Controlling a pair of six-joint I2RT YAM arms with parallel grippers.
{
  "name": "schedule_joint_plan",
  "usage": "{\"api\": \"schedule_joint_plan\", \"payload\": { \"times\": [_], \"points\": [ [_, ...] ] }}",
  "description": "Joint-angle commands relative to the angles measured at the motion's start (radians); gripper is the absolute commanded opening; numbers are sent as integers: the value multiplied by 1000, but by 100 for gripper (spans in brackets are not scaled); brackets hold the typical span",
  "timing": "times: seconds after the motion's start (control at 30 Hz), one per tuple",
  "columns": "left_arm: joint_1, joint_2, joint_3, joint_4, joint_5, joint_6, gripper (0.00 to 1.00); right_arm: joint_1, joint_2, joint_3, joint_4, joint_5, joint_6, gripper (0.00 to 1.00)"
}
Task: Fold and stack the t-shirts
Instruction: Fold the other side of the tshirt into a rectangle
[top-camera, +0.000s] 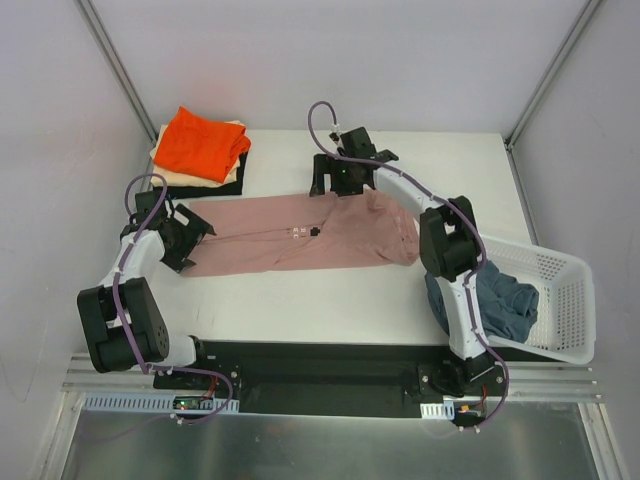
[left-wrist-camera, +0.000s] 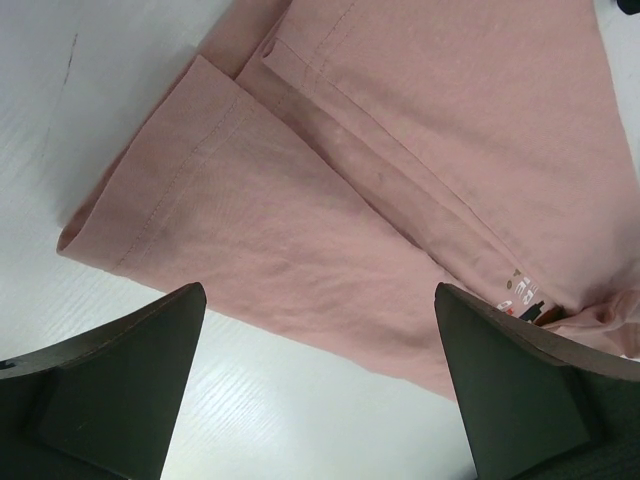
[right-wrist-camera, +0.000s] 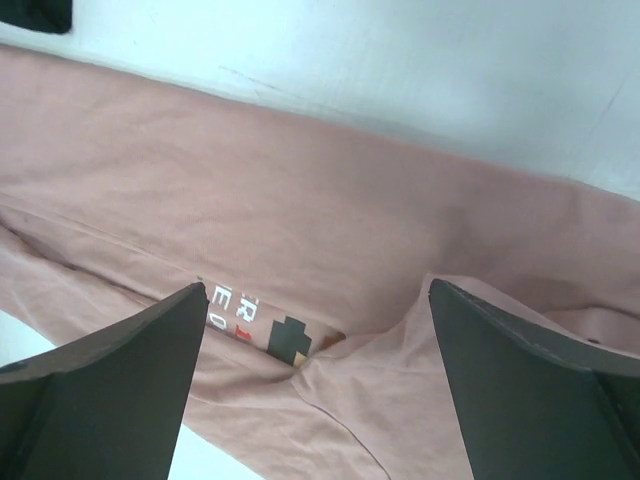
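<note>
The dusty pink t-shirt (top-camera: 300, 235) lies folded lengthwise into a long strip across the middle of the table, its pixel print (top-camera: 305, 232) showing at the fold. My left gripper (top-camera: 190, 236) is open and empty at the strip's left end; the pink hem (left-wrist-camera: 330, 200) lies just ahead of its fingers (left-wrist-camera: 120, 390). My right gripper (top-camera: 335, 180) is open and empty above the strip's far edge, with the shirt (right-wrist-camera: 330, 230) and its print (right-wrist-camera: 270, 330) below it. Folded orange (top-camera: 200, 143), cream and black tees are stacked at the back left. A slate blue tee (top-camera: 500, 300) lies in the basket.
A white plastic mesh basket (top-camera: 560, 300) stands at the right front, holding the blue cloth. The stack of folded tees sits near the back left wall. Bare white table (top-camera: 320, 300) lies between the pink shirt and the arm bases.
</note>
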Motion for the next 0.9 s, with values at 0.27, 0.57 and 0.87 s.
{"api": "schedule_joint_plan", "payload": {
  "times": [0.27,0.57,0.87],
  "points": [
    [-6,8,2,17,56,15,99,0,-349,-416,-36,73,-93,97],
    [-5,-9,-9,27,70,21,99,-77,-71,-111,-100,205,-142,97],
    [-6,-53,-28,40,101,10,99,-157,52,189,-122,50,-212,97]
  ]
}}
